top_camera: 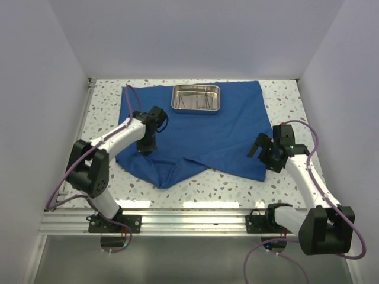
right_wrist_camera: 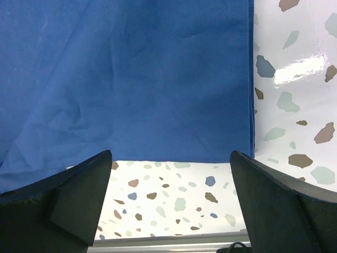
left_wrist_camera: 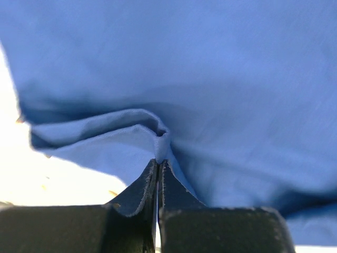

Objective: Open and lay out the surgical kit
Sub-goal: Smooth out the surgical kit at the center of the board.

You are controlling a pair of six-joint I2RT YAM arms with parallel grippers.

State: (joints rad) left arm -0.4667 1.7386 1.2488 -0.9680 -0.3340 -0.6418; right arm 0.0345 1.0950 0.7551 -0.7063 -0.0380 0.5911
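Cloth first, from the overhead camera: the royal-blue cloth (top_camera: 201,133) lies spread over the speckled table (top_camera: 237,188), mostly flat, with its near-left part rumpled and folded toward 7 o'clock. A steel tray (top_camera: 196,98) sits on the cloth near its 12 o'clock edge. Thin steel instruments (top_camera: 198,102) lie inside it, too small here to tell one from another. The left gripper (top_camera: 145,149) points down onto the cloth at about 9 o'clock of the sheet's middle, well apart from the tray. The right gripper (top_camera: 265,155) hangs over the near-right corner, at about 4 o'clock. Whether the left one pinches anything cannot be read from up here.

Left wrist camera settles that: the fingers (left_wrist_camera: 142,190) are pressed together with a small ridge of blue fabric clamped between their tips, and the cloth puckers up at 12 o'clock of the pinch.

Right wrist camera shows what the overhead does not — the jaws stand wide apart, holding nothing, above the cloth's near-right edge. The cloth's near hem runs across between the fingertips, and its right hem and corner lie toward 3 o'clock.
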